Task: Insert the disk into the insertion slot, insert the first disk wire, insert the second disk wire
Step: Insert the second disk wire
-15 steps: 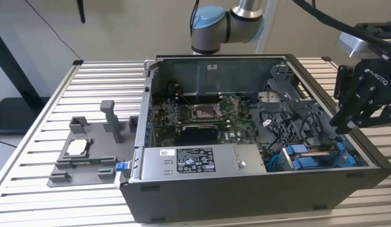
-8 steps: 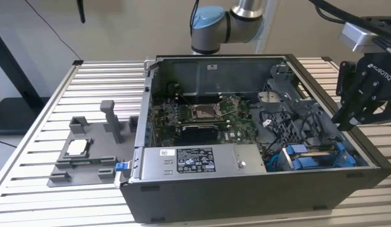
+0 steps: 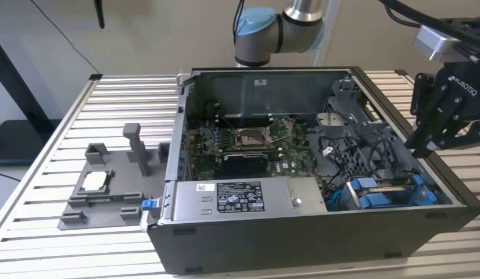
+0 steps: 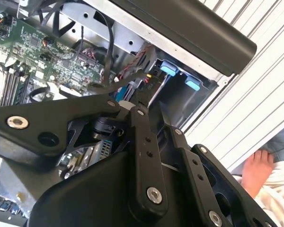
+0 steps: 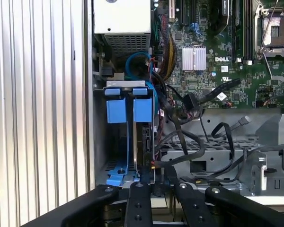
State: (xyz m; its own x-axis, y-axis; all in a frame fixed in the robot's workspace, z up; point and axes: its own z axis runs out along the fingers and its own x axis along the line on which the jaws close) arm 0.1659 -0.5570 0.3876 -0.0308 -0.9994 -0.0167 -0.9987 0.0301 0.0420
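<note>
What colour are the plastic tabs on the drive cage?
Bright blue tabs, clearest in the first wrist view.

The exterior view stood off the arm (image 3: pixel 260 32), high and at some distance. It looked down at a slant over the open computer case (image 3: pixel 302 244) and the slatted desk (image 3: pixel 108 116). There the fingers (image 3: pixel 421 142) hung at the exterior view's right, above the case's wall.

The first wrist view sat close behind the fingers (image 5: pixel 137 208) and faced along them, straight into the case. The second wrist view sat even nearer to the fingers (image 4: pixel 144 156) and looked past them at a slant.

All three views shared the blue drive cage (image 5: pixel 130 106) and the motherboard (image 5: pixel 217 71) beyond the fingers. Both wrist views also shared the desk slats beside the case.
</note>
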